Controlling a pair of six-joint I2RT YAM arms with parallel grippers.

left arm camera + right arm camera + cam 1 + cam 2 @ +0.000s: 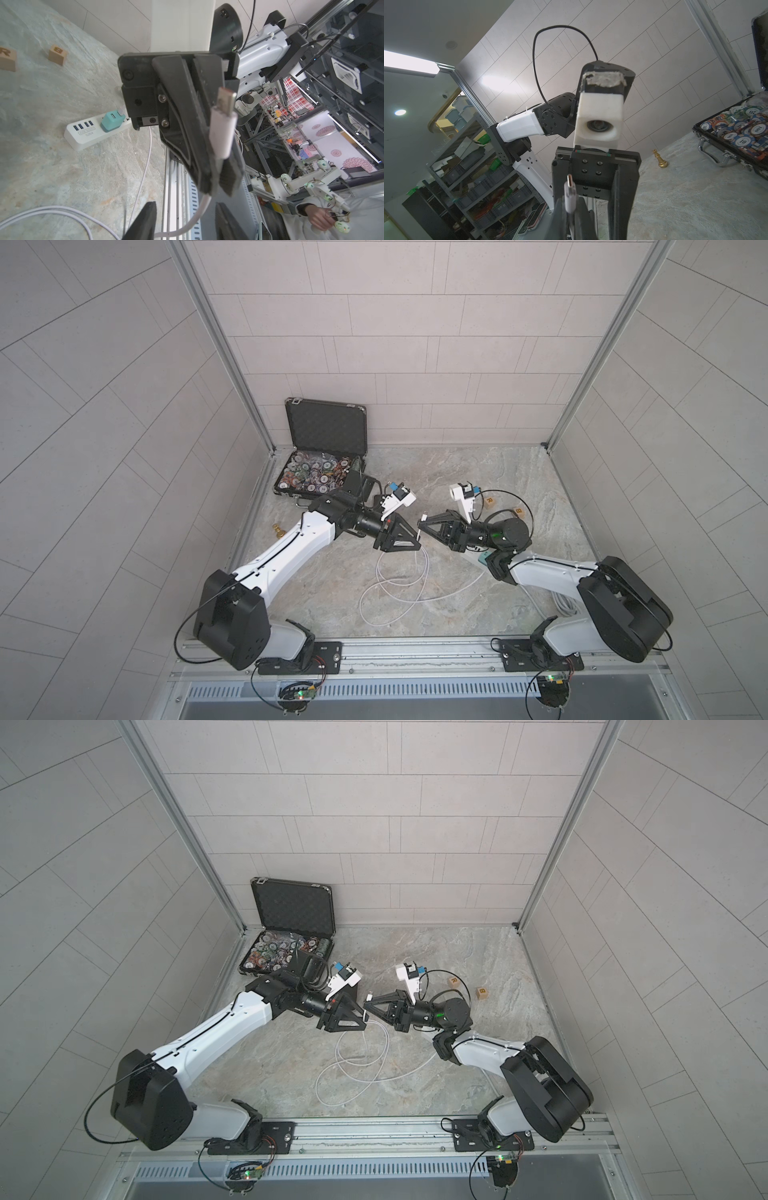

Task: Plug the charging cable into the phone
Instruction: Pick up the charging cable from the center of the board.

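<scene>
My right gripper (419,526) (571,220) is shut on the white plug (570,195) of the charging cable, whose metal tip sticks out past the fingertips. Facing it tip to tip, my left gripper (417,545) (185,224) is open, and the cord hangs loosely between its two fingers without being pinched. The rest of the cable lies in loops (399,585) on the table and ends at a teal adapter (111,122). A dark flat corner (351,995) shows behind my left wrist. It may be the phone, mostly hidden by the arm.
The adapter sits in a white power strip (83,135) under my right arm. Two wooden letter blocks (489,502) (519,512) lie at the right. An open black case of poker chips (320,472) stands at the back left, with a gold chess piece (278,529) near the left wall. Two phone-like slabs (538,212) lie beyond the front rail.
</scene>
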